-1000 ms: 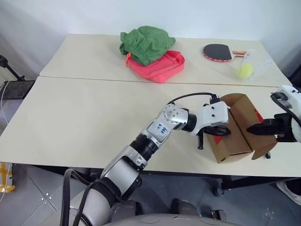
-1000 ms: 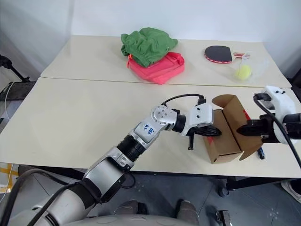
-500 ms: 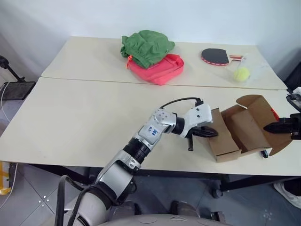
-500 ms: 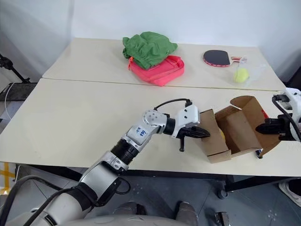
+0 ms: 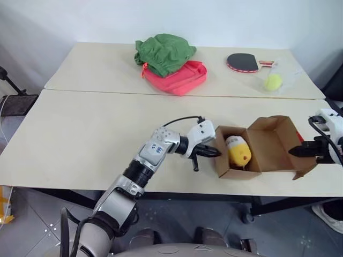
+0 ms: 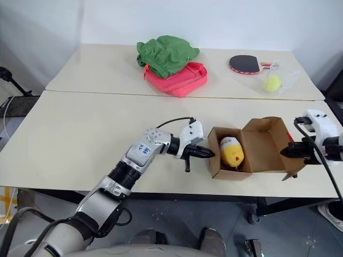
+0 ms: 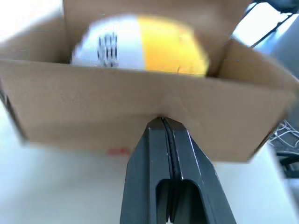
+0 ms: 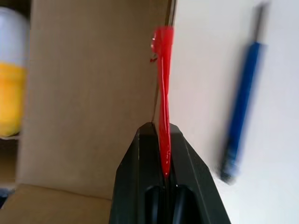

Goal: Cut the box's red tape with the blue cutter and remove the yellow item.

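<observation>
The brown box (image 5: 270, 143) lies open near the table's front edge, its lid folded out to the right. Inside it rests the yellow item (image 5: 239, 152), round, yellow with a white labelled end, which also appears in the left wrist view (image 7: 168, 46). My left gripper (image 5: 216, 153) is shut and empty, its tips against the box's left outer wall (image 7: 93, 102). My right gripper (image 5: 293, 151) is shut on the red tape (image 8: 162, 70) at the lid's outer edge. The blue cutter (image 8: 242, 107) lies on the table beside the lid.
On the far table sit a green cloth (image 5: 163, 49) piled on a pinkish-red bag (image 5: 179, 77), a table-tennis paddle (image 5: 243, 61) and a tennis ball in clear plastic (image 5: 272, 81). The table's front edge (image 5: 161, 190) runs close below the box.
The box has come down from tilted to flat, its lid swung open to the right, baring the yellow item. My left gripper slid left and down; my right hand sank with the lid.
</observation>
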Controlling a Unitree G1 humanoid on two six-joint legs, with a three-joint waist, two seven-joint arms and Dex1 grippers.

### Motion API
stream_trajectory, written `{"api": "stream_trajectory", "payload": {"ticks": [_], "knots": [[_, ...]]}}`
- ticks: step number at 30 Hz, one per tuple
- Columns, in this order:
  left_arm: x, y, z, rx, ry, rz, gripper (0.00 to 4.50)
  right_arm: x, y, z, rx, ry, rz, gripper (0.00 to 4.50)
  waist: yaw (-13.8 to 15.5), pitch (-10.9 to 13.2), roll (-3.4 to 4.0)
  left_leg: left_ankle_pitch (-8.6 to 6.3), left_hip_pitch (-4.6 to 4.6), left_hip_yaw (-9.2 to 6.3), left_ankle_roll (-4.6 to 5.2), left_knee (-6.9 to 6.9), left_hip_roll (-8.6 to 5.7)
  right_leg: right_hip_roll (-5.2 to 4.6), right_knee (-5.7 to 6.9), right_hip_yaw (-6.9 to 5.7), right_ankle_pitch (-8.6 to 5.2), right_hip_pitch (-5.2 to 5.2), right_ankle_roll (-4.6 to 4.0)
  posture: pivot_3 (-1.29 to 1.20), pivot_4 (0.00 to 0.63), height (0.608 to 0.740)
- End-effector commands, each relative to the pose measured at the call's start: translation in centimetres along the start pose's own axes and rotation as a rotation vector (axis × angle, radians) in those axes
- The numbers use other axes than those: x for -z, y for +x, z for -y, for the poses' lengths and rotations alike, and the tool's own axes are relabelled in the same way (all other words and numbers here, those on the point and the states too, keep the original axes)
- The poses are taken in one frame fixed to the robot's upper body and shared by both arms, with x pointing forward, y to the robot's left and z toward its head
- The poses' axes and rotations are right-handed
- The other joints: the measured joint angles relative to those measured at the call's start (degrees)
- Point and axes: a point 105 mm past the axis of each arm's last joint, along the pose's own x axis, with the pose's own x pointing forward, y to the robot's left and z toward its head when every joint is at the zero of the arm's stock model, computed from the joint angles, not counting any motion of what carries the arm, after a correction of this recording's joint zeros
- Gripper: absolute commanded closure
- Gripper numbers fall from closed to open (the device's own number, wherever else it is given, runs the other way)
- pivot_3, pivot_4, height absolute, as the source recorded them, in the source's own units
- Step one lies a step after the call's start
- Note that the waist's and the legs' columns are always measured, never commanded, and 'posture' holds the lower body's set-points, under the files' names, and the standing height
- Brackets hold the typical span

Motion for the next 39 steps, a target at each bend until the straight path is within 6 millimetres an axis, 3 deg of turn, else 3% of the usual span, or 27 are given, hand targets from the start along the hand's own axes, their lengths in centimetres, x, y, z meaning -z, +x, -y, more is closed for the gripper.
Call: {"api": "stream_trajectory", "payload": {"ticks": [1, 6, 8, 10, 14, 18, 21, 23, 25, 28, 30, 33, 36, 39], "knots": [[-2.6, 0.1, 0.4, 0.001, 0.07, 0.055, 4.5, -1.0, -0.6, -1.2, -0.046, -0.028, 0.052, 4.48, 0.3, 0.0, 0.04, 0.03, -0.18, 0.03, -0.02, 0.0, -0.03, 0.01, 0.1, -0.01, 0.02, -0.24, 0.04, 0.0, 0.15, 0.74], [-2.2, -0.7, 0.1, -0.013, 0.045, 0.035, 4.5, -0.6, -0.1, -1.8, -0.071, 0.004, 0.06, 4.48, 0.4, 0.0, 0.07, 0.07, -0.52, 0.04, -0.1, -0.03, -0.16, 0.17, 0.05, -0.21, 0.12, -0.51, 0.23, 0.0, 0.15, 0.74], [-1.9, -1.3, -0.1, -0.018, 0.034, 0.019, 4.14, -0.5, 0.0, -1.9, -0.085, 0.025, 0.068, 4.5, 0.3, 0.0, 0.06, 0.08, -0.53, 0.06, -0.12, -0.03, -0.15, 0.18, 0.01, -0.22, 0.13, -0.51, 0.24, 0.0, 0.15, 0.74], [-1.8, -2.2, -0.3, -0.022, 0.025, 0.014, 3.8, -0.3, 0.0, -1.9, -0.09, 0.04, 0.09, 4.05, 0.3, 0.0, 0.07, 0.09, -0.52, 0.09, -0.14, -0.04, -0.13, 0.19, -0.01, -0.21, 0.13, -0.51, 0.24, 0.0, 0.15, 0.74], [-1.7, -5.2, -1.5, -0.071, 0.023, 0.02, 2.65, -0.4, -0.7, -1.8, -0.105, 0.014, 0.18, 2.9, 0.4, 0.0, 0.1, 0.1, -0.52, 0.09, -0.16, -0.03, -0.11, 0.2, 0.01, -0.2, 0.13, -0.51, 0.24, 0.0, 0.15, 0.74], [-0.7, -10.3, -3.4, -0.15, 0.023, 0.029, 1.44, -1.0, -3.7, -1.8, -0.149, -0.196, 0.393, 1.47, 0.3, 0.0, 0.11, 0.12, -0.5, 0.09, -0.18, -0.11, -0.15, 0.26, -0.01, -0.2, 0.14, -0.51, 0.29, 0.0, 0.15, 0.74], [1.0, -14.7, -3.2, -0.134, 0.015, 0.018, 0.66, -0.7, -5.9, -2.5, -0.228, -0.338, 0.482, 0.61, 0.0, 0.1, 0.15, 0.14, -0.4, 0.19, -0.22, -0.24, -0.14, 0.29, -0.07, -0.19, 0.13, -0.49, 0.32, 0.0, 0.15, 0.74], [2.4, -17.9, -2.3, -0.12, 0.008, 0.013, 0.1, -0.7, -7.7, -4.1, -0.326, -0.457, 0.603, 0.03, -0.4, 0.1, 0.14, 0.15, -0.16, 0.3, -0.27, -0.36, -0.11, 0.31, -0.07, -0.14, 0.12, -0.39, 0.32, 0.0, 0.15, 0.74], [4.2, -21.7, -1.8, -0.183, -0.01, -0.023, 0.04, -0.7, -8.8, -5.1, -0.384, -0.541, 0.701, 0.0, -1.1, 0.1, 0.08, 0.13, 0.03, 0.33, -0.31, -0.44, -0.08, 0.33, -0.09, -0.1, 0.11, -0.27, 0.34, 0.0, 0.15, 0.74], [5.5, -25.1, -1.4, -0.269, -0.049, -0.026, 0.04, -0.2, -9.1, -5.7, -0.417, -0.608, 0.729, 0.0, -1.4, 0.2, -0.09, 0.11, 0.28, 0.36, -0.45, -0.52, 0.03, 0.42, 0.04, 0.02, 0.11, -0.19, 0.33, 0.0, 0.15, 0.74], [7.4, -28.1, -0.8, -0.346, -0.098, -0.06, 0.04, 0.4, -9.4, -6.7, -0.471, -0.685, 0.726, 0.0, -1.0, 0.2, -0.11, 0.11, 0.28, 0.36, -0.44, -0.44, 0.02, 0.4, 0.01, 0.06, 0.1, -0.13, 0.32, 0.0, 0.15, 0.74], [11.3, -33.2, 0.9, -0.505, -0.16, -0.155, 0.04, 2.9, -9.5, -7.9, -0.513, -0.812, 0.644, 0.0, -1.2, 0.2, -0.1, 0.09, 0.3, 0.35, -0.46, -0.57, 0.02, 0.36, 0.05, 0.11, 0.1, -0.23, 0.32, 0.0, 0.15, 0.74], [11.3, -33.9, 2.4, -0.507, -0.191, -0.137, 0.04, 3.0, -10.3, -7.6, -0.453, -0.821, 0.706, 0.0, -1.0, 0.2, -0.12, 0.05, 0.4, 0.36, -0.53, -0.76, 0.01, 0.38, 0.13, 0.06, 0.1, -0.27, 0.32, 0.0, 0.15, 0.74], [8.1, -31.2, 1.6, -0.434, -0.149, -0.051, 0.04, 3.3, -10.4, -7.0, -0.41, -0.817, 0.708, 0.0, 0.3, 0.3, -0.21, 0.1, 0.4, 0.31, -0.43, -0.74, -0.02, 0.25, 0.06, 0.13, 0.09, -0.18, 0.31, 0.0, 0.15, 0.74]]}}
